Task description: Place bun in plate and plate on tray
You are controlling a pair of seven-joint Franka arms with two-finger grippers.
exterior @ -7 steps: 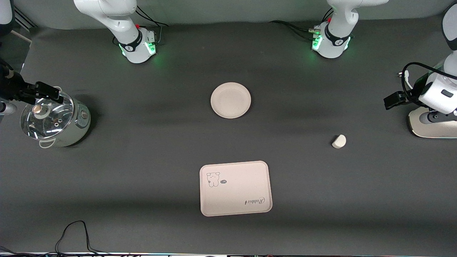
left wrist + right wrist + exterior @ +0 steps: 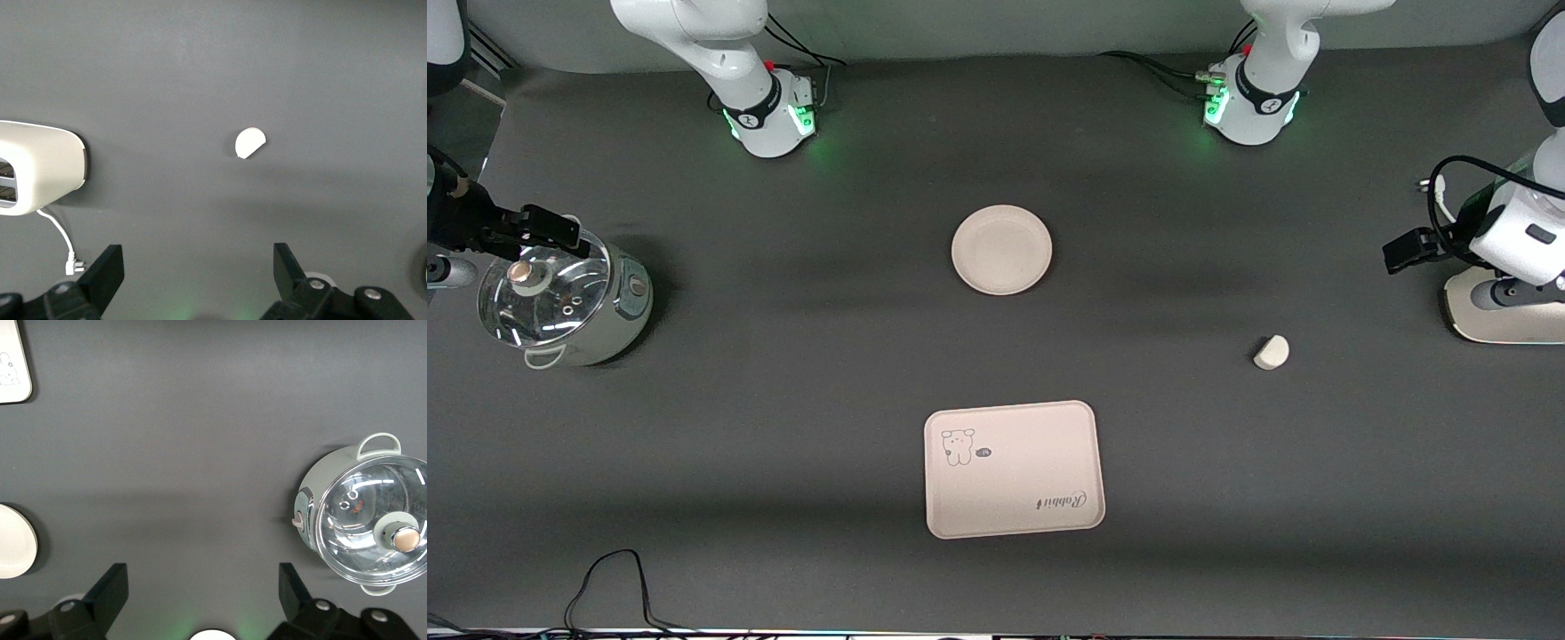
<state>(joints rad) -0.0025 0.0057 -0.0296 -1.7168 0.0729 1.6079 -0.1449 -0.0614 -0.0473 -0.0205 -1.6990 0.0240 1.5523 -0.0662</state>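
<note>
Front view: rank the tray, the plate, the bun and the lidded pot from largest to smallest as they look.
1. tray
2. lidded pot: clearly smaller in area than the tray, though it stands taller off the table, which may enlarge it somewhat
3. plate
4. bun, by far the smallest

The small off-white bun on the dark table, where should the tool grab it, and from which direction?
Probably from straight above: the small off-white half-round bun lies low and alone on the table. Set the fingers across its flat cut side and rounded back; the open left tool is nearest.
</note>
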